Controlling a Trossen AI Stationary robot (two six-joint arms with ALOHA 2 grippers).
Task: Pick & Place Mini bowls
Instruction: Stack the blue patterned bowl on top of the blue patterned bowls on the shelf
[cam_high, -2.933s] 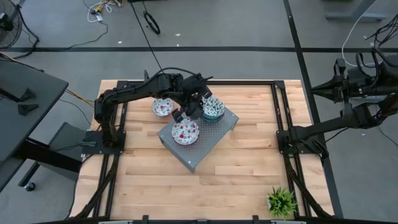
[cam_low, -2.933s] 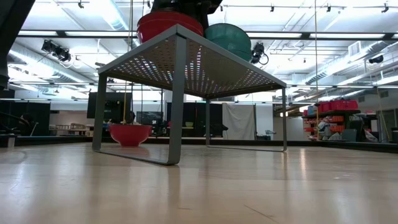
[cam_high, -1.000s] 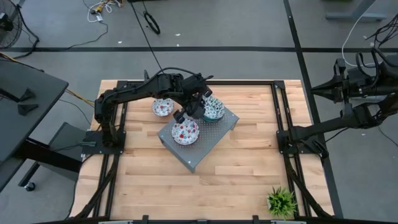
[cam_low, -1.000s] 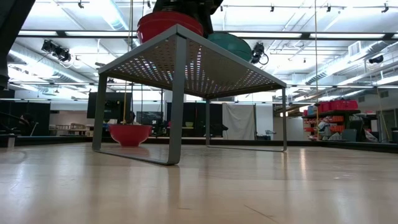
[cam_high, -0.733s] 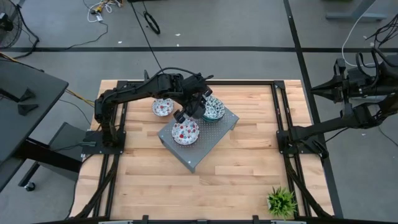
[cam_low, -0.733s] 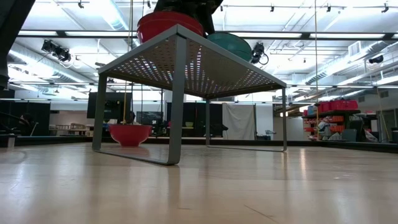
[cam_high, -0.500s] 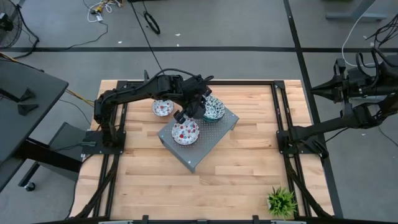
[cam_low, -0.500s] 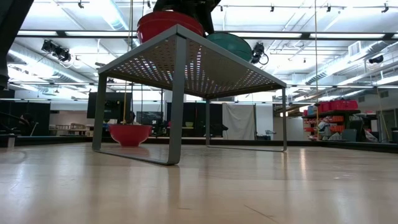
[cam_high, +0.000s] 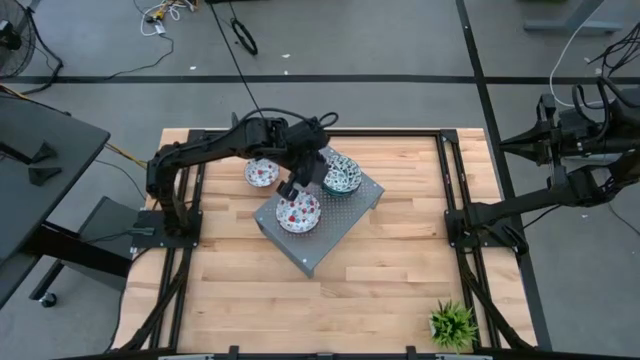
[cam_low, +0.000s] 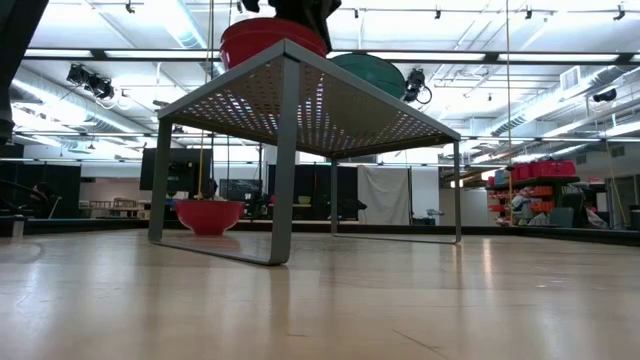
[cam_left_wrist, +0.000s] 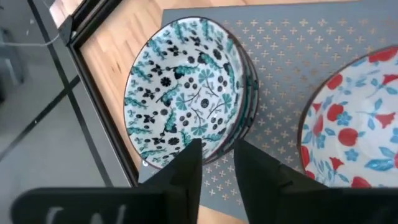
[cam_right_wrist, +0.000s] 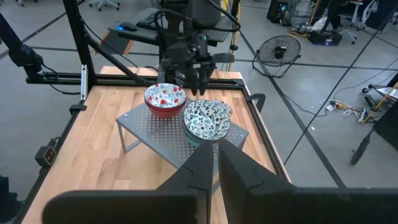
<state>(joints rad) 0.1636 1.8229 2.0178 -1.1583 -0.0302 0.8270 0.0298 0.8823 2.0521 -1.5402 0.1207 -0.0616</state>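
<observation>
A grey perforated metal riser (cam_high: 335, 222) stands mid-table. On it sit a stack of teal-patterned mini bowls (cam_high: 343, 176) (cam_left_wrist: 186, 93) (cam_low: 370, 70) and a red-patterned bowl (cam_high: 298, 211) (cam_low: 272, 40). Another red-patterned bowl (cam_high: 262, 172) (cam_low: 208, 215) rests on the table beside the riser. My left gripper (cam_left_wrist: 217, 149) (cam_high: 308, 168) hovers open just above the teal stack's rim, clear of it. My right gripper (cam_right_wrist: 216, 163) waits shut off the table's right side.
A small green potted plant (cam_high: 452, 323) stands at the near right corner. Black frame rails (cam_high: 452, 190) run along both sides of the table. Bare wood lies near and right of the riser.
My left gripper has stayed close to the teal stack; in the low view its dark finger still shows next to the teal bowl. The top teal bowl has come down into the stack; the red ones stay where they were.
</observation>
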